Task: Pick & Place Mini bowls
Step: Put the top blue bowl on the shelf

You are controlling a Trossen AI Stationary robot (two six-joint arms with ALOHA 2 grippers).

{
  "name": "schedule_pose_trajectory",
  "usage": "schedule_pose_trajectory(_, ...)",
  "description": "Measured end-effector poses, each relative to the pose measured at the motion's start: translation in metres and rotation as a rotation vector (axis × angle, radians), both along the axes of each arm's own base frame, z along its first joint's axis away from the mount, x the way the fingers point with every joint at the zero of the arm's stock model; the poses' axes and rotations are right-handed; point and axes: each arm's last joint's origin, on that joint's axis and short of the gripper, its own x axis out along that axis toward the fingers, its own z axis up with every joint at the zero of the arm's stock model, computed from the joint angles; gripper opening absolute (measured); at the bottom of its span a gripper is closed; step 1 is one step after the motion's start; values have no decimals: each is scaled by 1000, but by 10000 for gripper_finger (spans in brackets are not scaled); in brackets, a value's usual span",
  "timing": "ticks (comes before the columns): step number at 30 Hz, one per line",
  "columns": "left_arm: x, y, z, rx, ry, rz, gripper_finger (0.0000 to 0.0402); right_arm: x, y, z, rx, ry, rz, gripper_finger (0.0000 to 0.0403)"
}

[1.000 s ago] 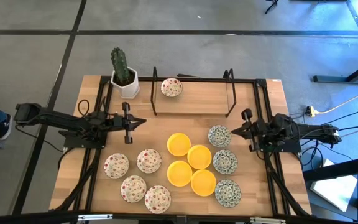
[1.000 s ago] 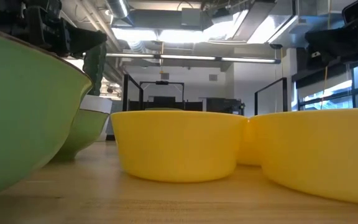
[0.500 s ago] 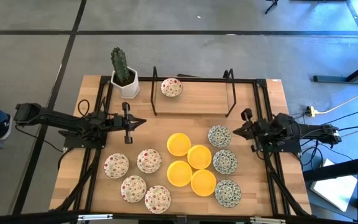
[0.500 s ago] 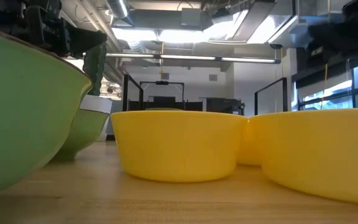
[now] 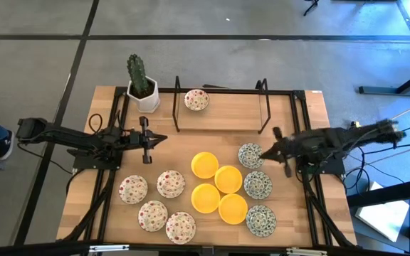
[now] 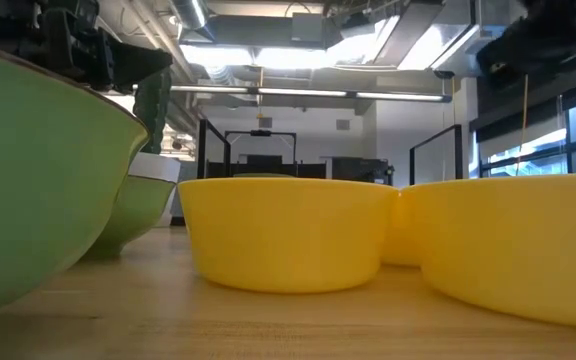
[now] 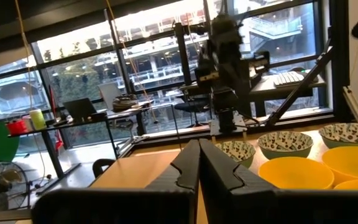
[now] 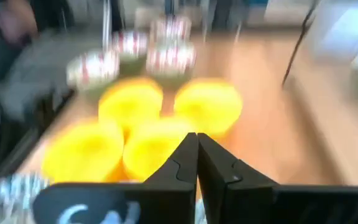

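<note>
Looking from the near edge of the worktop (image 5: 305,114) back, you've got the mini bowls sorted by colour, which makes sense as a pick queue: the red-speckled bowls (image 5: 155,203) sit in a loose cluster on your left, the yellow bowls (image 5: 218,188) are packed touching each other in the middle, and the green-grey patterned bowls (image 5: 256,185) run in a line on the right. Your right gripper (image 5: 265,151) hangs just over the farthest green-grey bowl (image 5: 250,155) with its fingers pressed together and nothing between them, so I'd guess you're lining up on that one and you'll need to spread them before dropping on the rim. Your left gripper (image 5: 164,139) waits above bare wood beyond the red-speckled group, fingers also together and empty. Farther back, one red-speckled bowl (image 5: 196,99) sits alone inside the black wire frame (image 5: 219,107), which looks like the drop spot. The cactus pot (image 5: 142,87) stands at the far left corner, out of the way.
</note>
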Motion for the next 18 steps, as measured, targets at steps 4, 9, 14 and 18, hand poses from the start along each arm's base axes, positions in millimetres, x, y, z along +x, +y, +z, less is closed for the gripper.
schedule_pose_trajectory(4, 0, 0, 0, -15, -3, -3, 7, 23, 11, 6, -38, 246, 9, 12)
schedule_pose_trajectory(9, 0, 0, 0, -31, -5, -6, 5, 45, 20, 6, -128, 452, -36, 52)
schedule_pose_trajectory(14, 0, 0, 0, -30, -5, -6, 2, 58, 18, 16, -324, 484, -171, 122)
schedule_pose_trajectory(18, 0, 0, 0, -30, -5, -6, 5, 66, 15, 28, -452, 472, -156, 169)
